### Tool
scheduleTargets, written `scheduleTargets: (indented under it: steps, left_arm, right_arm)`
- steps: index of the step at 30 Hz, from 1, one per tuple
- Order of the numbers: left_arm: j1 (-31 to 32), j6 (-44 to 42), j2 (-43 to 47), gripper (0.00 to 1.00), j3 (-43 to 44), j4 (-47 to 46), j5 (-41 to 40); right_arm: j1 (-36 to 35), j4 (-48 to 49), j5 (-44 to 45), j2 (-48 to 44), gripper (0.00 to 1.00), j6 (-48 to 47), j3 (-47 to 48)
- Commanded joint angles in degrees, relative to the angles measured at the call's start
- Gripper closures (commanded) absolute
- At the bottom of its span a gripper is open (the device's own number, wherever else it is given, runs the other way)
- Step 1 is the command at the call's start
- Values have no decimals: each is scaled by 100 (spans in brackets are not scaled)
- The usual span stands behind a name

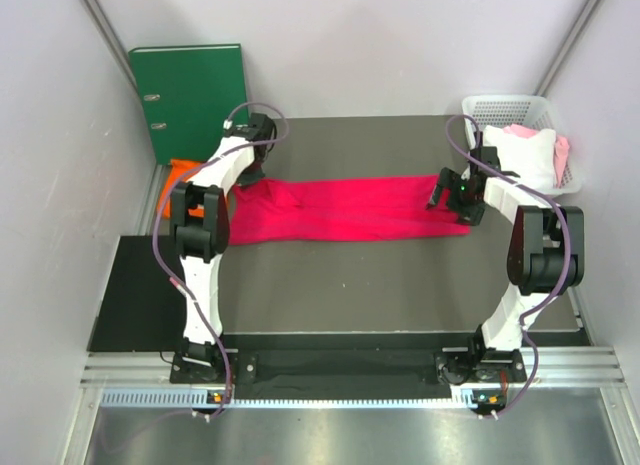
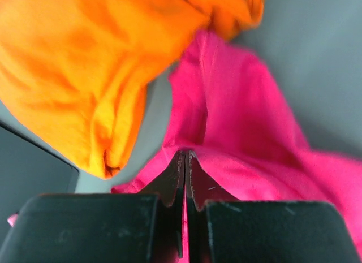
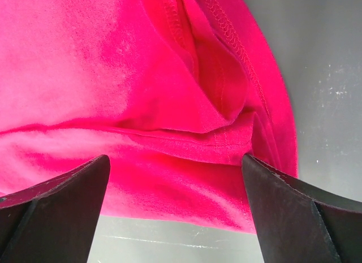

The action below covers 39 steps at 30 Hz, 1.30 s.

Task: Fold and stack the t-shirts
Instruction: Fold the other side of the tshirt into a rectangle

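Crimson-pink t-shirt across the table, left gripper pinching it near the left edge (orange t-shirt beside), right gripper spread.

I see a plain crimson-pink shirt under my black right pincer, a plain bright orange shirt beyond the black left pincer, on dark grey counter.

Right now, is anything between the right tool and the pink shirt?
Nothing visible. The open right tool sits just above the hemmed end of the pink shirt, with only bare cloth beneath. The left tool is shut on the other end.
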State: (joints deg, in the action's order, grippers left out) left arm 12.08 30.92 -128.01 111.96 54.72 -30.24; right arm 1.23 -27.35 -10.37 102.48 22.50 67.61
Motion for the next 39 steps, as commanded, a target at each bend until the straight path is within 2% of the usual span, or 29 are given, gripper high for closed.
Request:
scheduleTargets:
  steps: [1,4,11,16,25,39]
  left_arm:
    - [119,29,908,100,-666,-381,430]
    - [172,55,1111,100,-1009,-541,527]
    - [181,55,787,100,-1001,-567,729]
    - [181,20,417,100,-764,-567,870]
    - [181,-261,-58,100,-377,-945,1590]
    - [322,-306,-189,100,-193,-1332,2197]
  right_arm:
    - [-36,178,132,-290,0,-132,323]
    - [-36,186,123,-272,0,-114,314]
    - [-36,152,105,-228,0,-106,384]
    - [-36,125,132,-254,0,-106,419]
    - [-36,29,167,-307,0,-149,419]
    - [-27,-24,211,-307,0,-158,419]
